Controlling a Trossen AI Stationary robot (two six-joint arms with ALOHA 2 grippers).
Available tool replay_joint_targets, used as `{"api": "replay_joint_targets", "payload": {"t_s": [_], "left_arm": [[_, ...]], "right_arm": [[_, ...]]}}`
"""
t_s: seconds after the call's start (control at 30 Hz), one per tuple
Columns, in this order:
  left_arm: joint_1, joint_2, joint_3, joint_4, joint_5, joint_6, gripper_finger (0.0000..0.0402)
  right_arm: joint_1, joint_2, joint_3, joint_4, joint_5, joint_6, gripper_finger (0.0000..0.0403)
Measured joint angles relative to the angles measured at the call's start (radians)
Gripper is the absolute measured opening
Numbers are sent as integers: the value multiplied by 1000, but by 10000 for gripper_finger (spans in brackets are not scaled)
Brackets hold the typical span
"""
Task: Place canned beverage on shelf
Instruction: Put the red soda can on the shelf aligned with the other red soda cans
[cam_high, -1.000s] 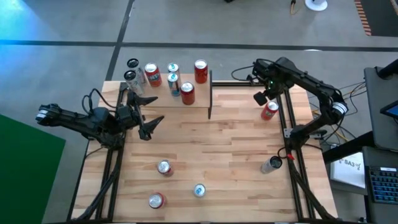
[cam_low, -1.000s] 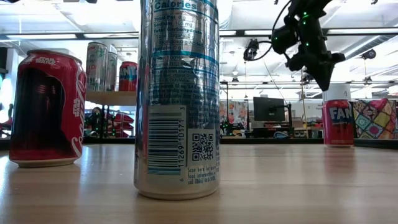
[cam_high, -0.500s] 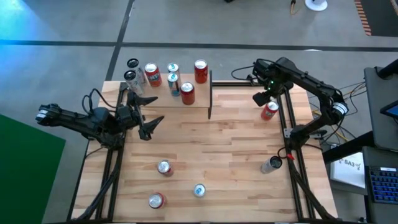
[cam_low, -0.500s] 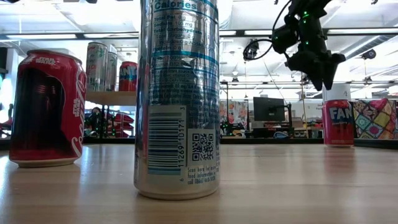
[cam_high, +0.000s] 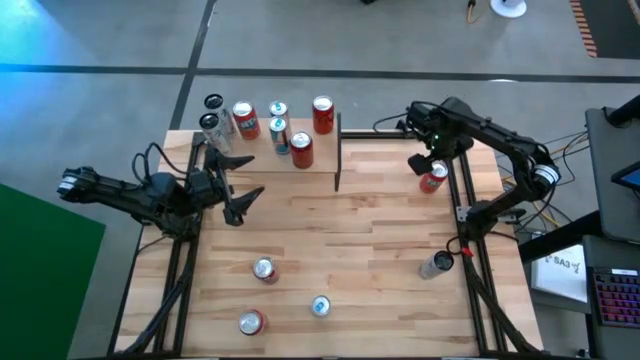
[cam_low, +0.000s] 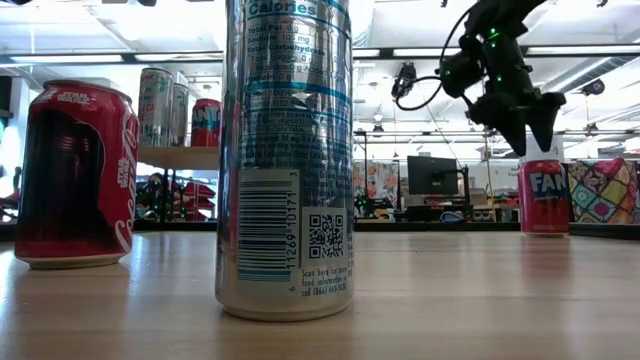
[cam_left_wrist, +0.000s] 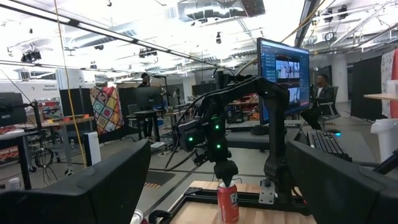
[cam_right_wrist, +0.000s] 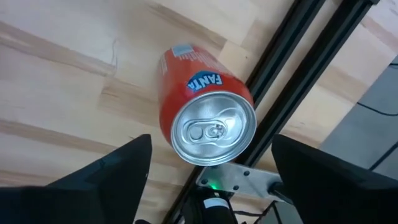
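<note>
Red Fanta can (cam_high: 432, 178) upright on the counter (cam_high: 380, 240) near its far right edge, directly beneath the right claw (cam_low: 531, 128), fingers spread wide above its top, not touching. Shelf (cam_high: 275, 160) with several cans close together at far left. Left claw (cam_high: 240, 185) open, idle beside shelf

Overhead and right wrist cameras both look down on the Fanta can (cam_high: 432, 178).

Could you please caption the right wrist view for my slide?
Open right gripper poised directly above an upright Fanta can on the wooden table.
</note>
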Motion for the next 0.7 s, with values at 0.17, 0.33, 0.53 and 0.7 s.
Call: {"api": "replay_joint_targets", "payload": {"t_s": [0.17, 0.33, 0.53, 0.7], "left_arm": [[0, 0, 0, -10, 0, 0, 359], [0, 0, 0, -10, 0, 0, 359], [0, 0, 0, -9, 0, 0, 359], [0, 0, 0, -9, 0, 0, 359]], "right_arm": [[0, -11, -46, 24, 0, 16, 339], [-3, -28, -114, 90, 1, 35, 345], [-8, -31, -213, 201, 4, 41, 345], [-8, -31, -258, 250, 7, 42, 332]]}}
